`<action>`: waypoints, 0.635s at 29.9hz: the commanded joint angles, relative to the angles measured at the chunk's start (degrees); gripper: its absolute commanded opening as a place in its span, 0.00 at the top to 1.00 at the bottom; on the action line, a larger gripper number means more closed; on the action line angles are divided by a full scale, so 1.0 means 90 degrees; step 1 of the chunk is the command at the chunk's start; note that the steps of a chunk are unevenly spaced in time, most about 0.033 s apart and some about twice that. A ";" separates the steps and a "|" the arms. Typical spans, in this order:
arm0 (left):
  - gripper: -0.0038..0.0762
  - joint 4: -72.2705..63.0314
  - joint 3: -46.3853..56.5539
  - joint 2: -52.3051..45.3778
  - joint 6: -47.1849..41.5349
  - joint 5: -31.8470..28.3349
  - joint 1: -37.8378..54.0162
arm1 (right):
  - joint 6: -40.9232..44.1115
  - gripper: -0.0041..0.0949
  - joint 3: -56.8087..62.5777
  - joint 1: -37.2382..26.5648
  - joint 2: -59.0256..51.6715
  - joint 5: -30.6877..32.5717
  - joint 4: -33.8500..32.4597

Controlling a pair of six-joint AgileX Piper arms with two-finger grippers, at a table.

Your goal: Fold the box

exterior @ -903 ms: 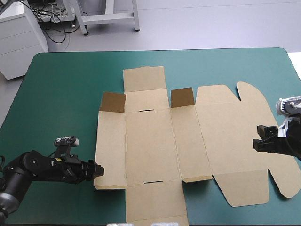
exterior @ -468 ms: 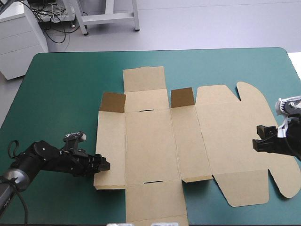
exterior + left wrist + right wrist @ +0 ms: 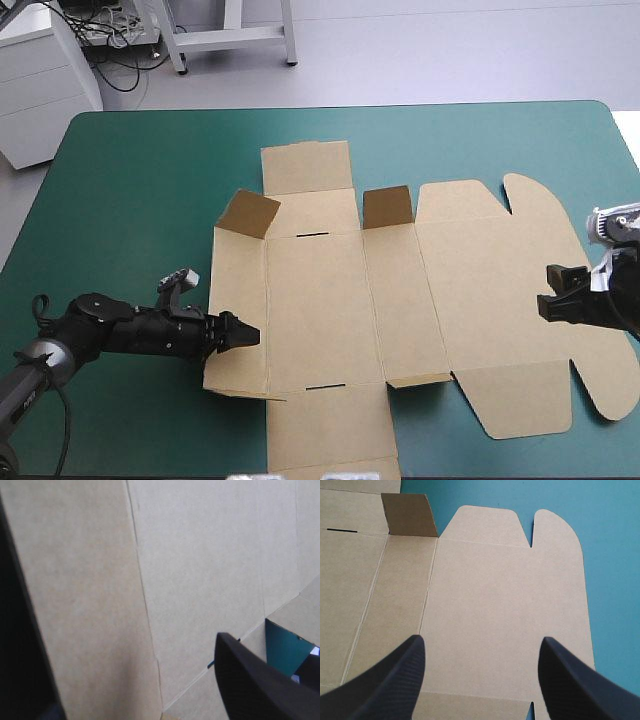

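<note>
The brown box (image 3: 320,300) lies as a cut sheet on the teal-green cover, mostly flat. Its two far corner flaps (image 3: 387,207) stand raised, and the left one (image 3: 249,213) leans inward. My left gripper (image 3: 248,335) reaches in low from the left, fingers apart, with its tips over the left wall panel (image 3: 236,290), whose outer edge is a little off the table. In the left wrist view brown board (image 3: 200,555) fills the space between the open left gripper (image 3: 120,630) fingers. My right gripper (image 3: 558,296) hovers open over the lid panel (image 3: 505,595), and the right gripper (image 3: 482,640) holds nothing.
The sheet's near flap (image 3: 330,430) reaches the table's front edge. The lid's rounded tabs (image 3: 535,195) lie close to the table's right edge (image 3: 625,140). Bare teal-green cover (image 3: 130,200) shows left of the box and beyond it.
My left gripper has slid right, from the left panel's outer edge onto the panel. That panel has lifted slightly and its far corner flap has tilted inward. The right arm has not moved.
</note>
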 commanded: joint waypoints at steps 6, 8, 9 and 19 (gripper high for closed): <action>0.60 -0.0503 -0.0132 -0.0111 0.0125 0.0277 -0.0008 | -0.0053 0.38 -0.0137 -0.0025 -0.0007 -0.0422 0.0052; 0.67 -0.0503 -0.0132 -0.0111 0.0130 0.0264 -0.0008 | -0.0053 0.38 -0.0137 -0.0025 -0.0007 -0.0440 0.0052; 0.70 -0.0491 -0.0132 -0.0111 0.0141 0.0253 -0.0008 | -0.0053 0.38 -0.0137 -0.0025 -0.0007 -0.0438 0.0052; 0.99 0.0002 -0.0132 -0.0111 0.0292 0.0067 -0.0008 | -0.0053 0.38 -0.0137 -0.0025 -0.0007 -0.0438 0.0062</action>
